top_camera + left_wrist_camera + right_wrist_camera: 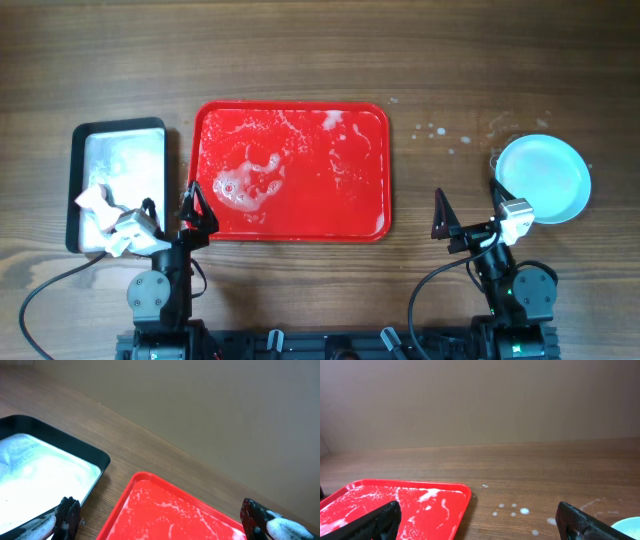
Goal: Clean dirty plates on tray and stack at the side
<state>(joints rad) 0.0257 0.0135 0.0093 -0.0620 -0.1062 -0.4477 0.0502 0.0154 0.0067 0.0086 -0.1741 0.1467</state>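
Observation:
The red tray (290, 215) lies mid-table, streaked with white foam (248, 182) and with no plate on it. It also shows in both wrist views: tray (175, 515), tray (415, 505). The pale blue plates (543, 178) sit on the wood at the far right as one round shape; I cannot tell how many are stacked. A sliver of plate (629, 527) shows beside my right finger. My left gripper (170, 212) is open by the tray's near left corner, gripper (160, 522) empty. My right gripper (473, 212) is open between tray and plates, gripper (482, 525) empty.
A black-rimmed tray (72, 170) full of white foam stands left of the red tray, with a crumpled white wad (97, 203) at its near end. Foam drops (435, 130) spot the wood between the tray and the plates.

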